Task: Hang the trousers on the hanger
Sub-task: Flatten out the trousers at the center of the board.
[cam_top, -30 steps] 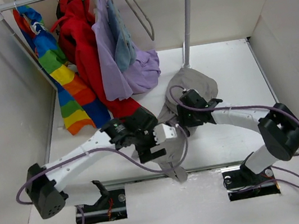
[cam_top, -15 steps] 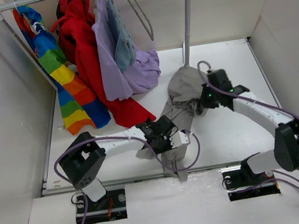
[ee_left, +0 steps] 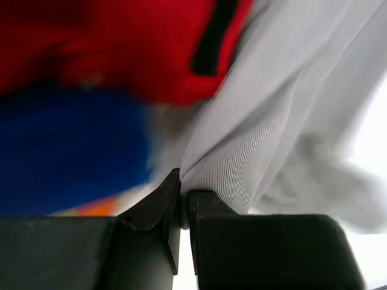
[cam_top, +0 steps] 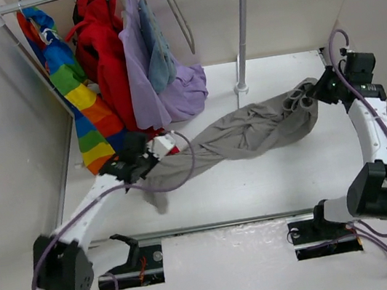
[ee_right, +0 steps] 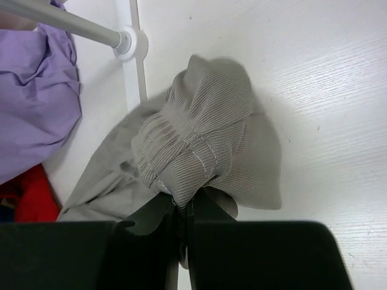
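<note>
A: Across the counter (cam_top: 272,177) the trousers (cam_top: 243,135) now stretch long from left to right; 1 second ago they lay bunched.
B: The hanger (cam_top: 184,25) hangs bare behind them. The left gripper (cam_top: 156,153) has pinched a leg end and the right gripper (cam_top: 315,92) the gathered waist. Spread like this, they look ready to lift.

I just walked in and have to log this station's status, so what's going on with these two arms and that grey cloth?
The two arms hold the trousers stretched out between them across the table. The right gripper is shut on the gathered waist at the far right. The left gripper is shut on the other end, close to the red coat. The hanger hangs bare at the back beside the hung clothes, so the trousers are not on it yet.
</note>
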Action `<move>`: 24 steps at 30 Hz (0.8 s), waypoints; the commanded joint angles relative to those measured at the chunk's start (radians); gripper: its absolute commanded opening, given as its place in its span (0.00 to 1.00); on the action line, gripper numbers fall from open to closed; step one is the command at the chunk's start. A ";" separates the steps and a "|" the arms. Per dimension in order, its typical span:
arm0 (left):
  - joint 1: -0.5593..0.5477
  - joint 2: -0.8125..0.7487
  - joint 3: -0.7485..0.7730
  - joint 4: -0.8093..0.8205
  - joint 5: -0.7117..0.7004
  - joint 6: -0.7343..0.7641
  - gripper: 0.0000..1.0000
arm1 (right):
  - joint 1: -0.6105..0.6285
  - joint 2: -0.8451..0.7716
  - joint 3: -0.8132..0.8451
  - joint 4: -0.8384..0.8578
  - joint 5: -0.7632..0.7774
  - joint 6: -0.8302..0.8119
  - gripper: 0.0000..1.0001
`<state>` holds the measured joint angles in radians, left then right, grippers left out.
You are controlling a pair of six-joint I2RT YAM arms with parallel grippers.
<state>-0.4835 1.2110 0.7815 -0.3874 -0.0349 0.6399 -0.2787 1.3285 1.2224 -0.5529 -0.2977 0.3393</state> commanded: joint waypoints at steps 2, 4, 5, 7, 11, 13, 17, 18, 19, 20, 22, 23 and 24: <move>0.115 -0.255 0.058 -0.178 -0.098 0.162 0.00 | -0.069 0.006 0.109 -0.005 -0.136 -0.023 0.00; 0.178 -0.367 0.068 -0.203 -0.140 0.208 0.00 | -0.118 0.006 0.130 -0.005 -0.194 -0.011 0.00; 0.200 -0.395 0.068 -0.203 -0.160 0.231 0.00 | -0.135 0.006 0.131 -0.005 -0.211 -0.011 0.00; 0.279 -0.451 0.058 -0.229 -0.213 0.294 0.00 | -0.186 0.006 0.131 -0.005 -0.225 -0.011 0.00; 0.399 -0.473 0.049 -0.265 -0.200 0.329 0.00 | -0.264 0.017 0.082 0.001 -0.215 0.009 0.00; 0.421 -0.473 0.030 -0.297 -0.171 0.330 0.00 | -0.274 0.047 0.031 0.034 -0.215 0.047 0.26; 0.421 -0.473 -0.008 -0.407 -0.091 0.356 0.38 | -0.283 0.139 -0.041 0.038 -0.175 0.032 0.87; 0.421 -0.473 -0.024 -0.424 -0.091 0.356 0.51 | -0.283 0.152 -0.067 0.038 -0.175 0.032 0.92; 0.421 -0.473 -0.033 -0.433 -0.091 0.366 0.60 | -0.283 0.152 -0.084 0.038 -0.155 0.020 0.92; 0.421 -0.473 -0.042 -0.433 -0.091 0.382 0.66 | -0.283 0.152 -0.099 0.038 -0.103 0.020 0.92; 0.421 -0.473 -0.053 -0.433 -0.082 0.394 0.76 | -0.283 0.132 -0.150 0.038 -0.040 0.020 1.00; 0.421 -0.473 -0.053 -0.433 -0.082 0.394 0.76 | -0.283 0.123 -0.167 0.038 -0.015 0.020 1.00; 0.421 -0.473 -0.053 -0.433 -0.056 0.394 0.78 | -0.283 0.123 -0.181 0.047 0.015 0.020 1.00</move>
<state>-0.0696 0.7437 0.7303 -0.7940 -0.1379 1.0035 -0.5617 1.4979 1.0504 -0.5510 -0.3859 0.3691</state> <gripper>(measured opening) 0.774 0.995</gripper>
